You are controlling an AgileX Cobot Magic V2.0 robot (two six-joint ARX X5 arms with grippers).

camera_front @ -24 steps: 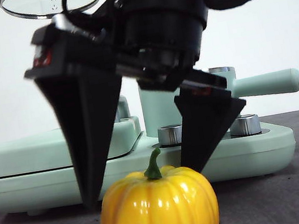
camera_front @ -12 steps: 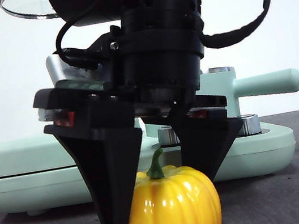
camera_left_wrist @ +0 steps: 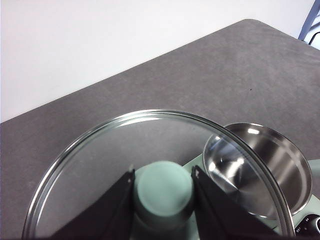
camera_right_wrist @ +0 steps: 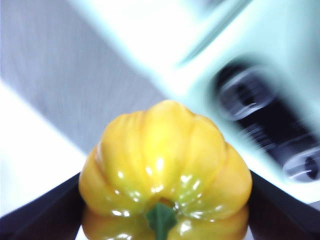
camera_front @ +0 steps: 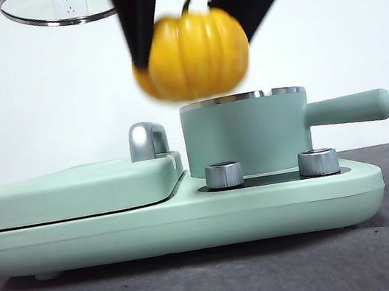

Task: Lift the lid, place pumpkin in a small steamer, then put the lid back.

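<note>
My right gripper (camera_front: 191, 38) is shut on the yellow-orange pumpkin (camera_front: 194, 54) and holds it in the air just above the rim of the small steamer (camera_front: 245, 137), toward the pot's left side. In the right wrist view the pumpkin (camera_right_wrist: 165, 165) fills the space between the black jaws, stem toward the camera. The steamer (camera_left_wrist: 260, 167) stands open, its shiny inside bare. My left gripper (camera_left_wrist: 163, 192) is shut on the mint-green knob of the glass lid (camera_left_wrist: 100, 165) and holds the lid (camera_front: 55, 6) high up at the left of the front view.
The steamer sits on a mint-green cooker base (camera_front: 178, 223) with two chrome knobs (camera_front: 223, 175) in front. A wide flat mint cover (camera_front: 75, 189) with a chrome handle (camera_front: 146, 140) takes up the base's left half. Grey table runs in front.
The right gripper closed on the pumpkin on the table in front of the cooker and has lifted it up to above the steamer's rim. The lid stays held high.
</note>
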